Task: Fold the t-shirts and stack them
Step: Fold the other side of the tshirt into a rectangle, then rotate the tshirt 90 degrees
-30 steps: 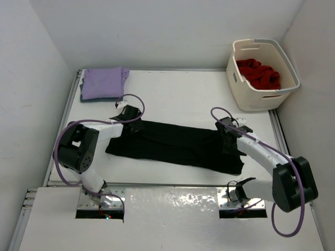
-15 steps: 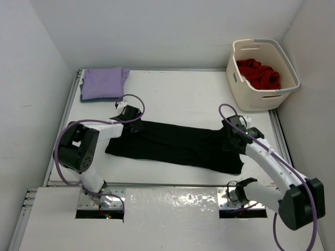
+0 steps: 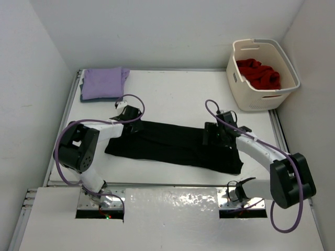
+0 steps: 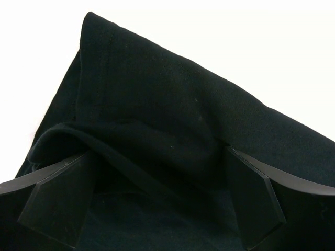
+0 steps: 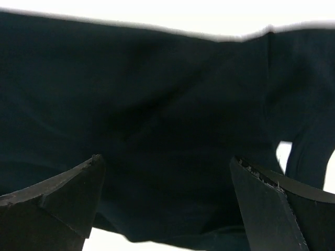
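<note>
Both the left arm [image 3: 102, 129] and right arm [image 3: 259, 149] reach low over the black t-shirt [image 3: 172, 144], fingers [image 4: 57, 193] spread, released.

White-and-black arms [image 3: 260, 150], purple cables [image 3: 57, 157]

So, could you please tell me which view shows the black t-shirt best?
The top external view: the black t-shirt lies there in full across the table. The left wrist view shows only a folded corner, the right wrist view only a flat patch.

A white table [image 3: 178, 91] sits enclosed by plain white walls [image 3: 157, 31] at nine, twelve and three o'clock, evenly lit.
</note>
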Available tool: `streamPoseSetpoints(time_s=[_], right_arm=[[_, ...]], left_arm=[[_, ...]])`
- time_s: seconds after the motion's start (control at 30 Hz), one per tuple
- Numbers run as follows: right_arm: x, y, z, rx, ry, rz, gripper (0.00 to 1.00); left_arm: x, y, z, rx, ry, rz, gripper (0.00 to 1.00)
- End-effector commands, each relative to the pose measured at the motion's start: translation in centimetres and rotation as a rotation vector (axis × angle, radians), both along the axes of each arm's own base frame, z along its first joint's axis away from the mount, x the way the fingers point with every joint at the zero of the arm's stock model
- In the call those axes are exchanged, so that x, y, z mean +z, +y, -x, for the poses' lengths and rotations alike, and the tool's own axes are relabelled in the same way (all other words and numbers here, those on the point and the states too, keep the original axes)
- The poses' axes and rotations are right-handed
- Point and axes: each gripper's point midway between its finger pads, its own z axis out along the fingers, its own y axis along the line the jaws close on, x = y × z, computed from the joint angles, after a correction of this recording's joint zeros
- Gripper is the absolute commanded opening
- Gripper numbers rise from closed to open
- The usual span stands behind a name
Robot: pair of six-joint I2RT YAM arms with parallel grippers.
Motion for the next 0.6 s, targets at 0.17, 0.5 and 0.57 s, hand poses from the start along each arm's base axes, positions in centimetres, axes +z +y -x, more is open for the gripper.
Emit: streamPoseSetpoints(time_s=[0.17,0.5,0.57], right_arm=[[-5.6,-3.8,6.6,-0.258,0.140,-0.067,0.99],[-6.8,-2.8,3.2,-0.211,0.124,-0.080,0.99],[-7.0,-3.6,1.7,-0.237,0.130,-0.022,0.99]], left_arm=[[-0.7,0.9,1.0,0.033,0.034,-0.025,1.00],[-0.6,1.0,2.0,0.046,0.046,-0.012,1.00],[-0.7,1.1,2.8,0.057,0.065,0.000,1.00]])
